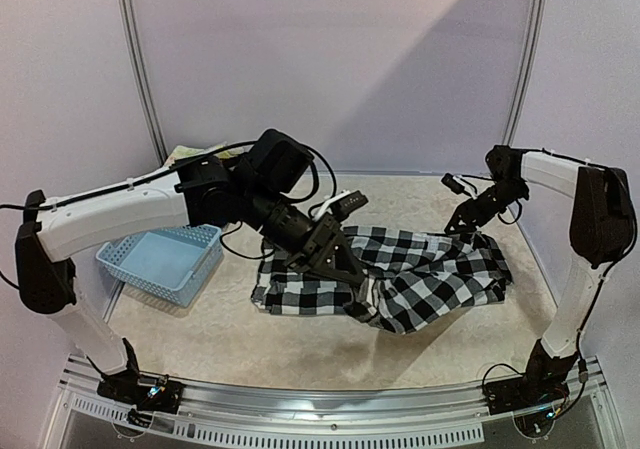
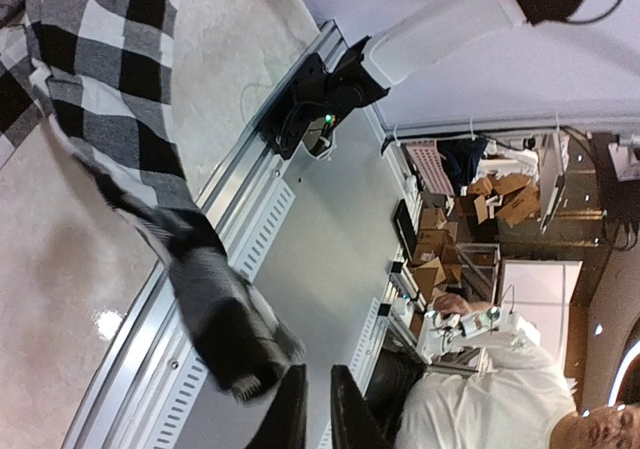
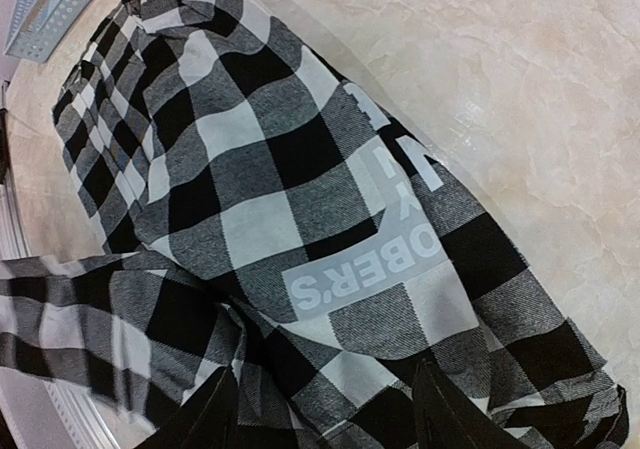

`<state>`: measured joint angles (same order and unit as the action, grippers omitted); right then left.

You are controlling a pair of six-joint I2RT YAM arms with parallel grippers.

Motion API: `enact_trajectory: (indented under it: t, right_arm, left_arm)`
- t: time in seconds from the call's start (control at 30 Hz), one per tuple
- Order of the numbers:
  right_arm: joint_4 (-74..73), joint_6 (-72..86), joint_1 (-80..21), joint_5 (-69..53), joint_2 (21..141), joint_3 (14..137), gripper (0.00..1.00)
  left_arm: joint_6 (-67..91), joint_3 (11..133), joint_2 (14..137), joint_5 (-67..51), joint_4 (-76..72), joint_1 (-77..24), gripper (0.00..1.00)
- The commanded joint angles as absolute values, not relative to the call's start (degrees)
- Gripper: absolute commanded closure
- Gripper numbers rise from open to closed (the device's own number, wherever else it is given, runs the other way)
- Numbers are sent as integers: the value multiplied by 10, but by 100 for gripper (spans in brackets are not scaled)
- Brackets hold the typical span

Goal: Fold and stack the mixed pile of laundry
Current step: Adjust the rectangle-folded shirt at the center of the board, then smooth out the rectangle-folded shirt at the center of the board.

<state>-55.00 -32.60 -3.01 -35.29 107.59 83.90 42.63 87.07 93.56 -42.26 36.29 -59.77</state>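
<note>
Top external view: the checked shirt [image 1: 425, 279] lies rumpled on the table [image 1: 300, 354], beneath the left pincer [image 1: 348, 267] and reaching the right pincer [image 1: 465, 227]. Left jaws nearly together, right jaws apart; the right grip is empty, the left can't be told. Spreading it flat before folding seems wisest.

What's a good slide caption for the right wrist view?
Right gripper open over the checked shirt, grey printed lettering showing, blue basket at top left.
</note>
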Motion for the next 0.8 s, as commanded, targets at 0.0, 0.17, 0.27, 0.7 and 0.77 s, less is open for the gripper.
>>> enact_trajectory:
  t: [0.0,0.17,0.27,0.7,0.77]
  right_arm:
    - [-549,-344,-29,-321,1104,872,40]
    - [-563,-351,-19,-323,1127,899,39]
    - [-561,-352,-18,-324,1134,902,38]
    - [-615,-373,12,-310,1214,986,26]
    - [-638,-382,19,-312,1237,1009,26]
  left_arm:
    - [425,843,894,-428,406,-603,83]
    - [352,872,887,-376,529,-572,76]
    - [343,882,906,-317,531,-541,71]
    - [417,954,1197,-256,221,-490,60]
    - [439,973,1238,-273,172,-484,60]
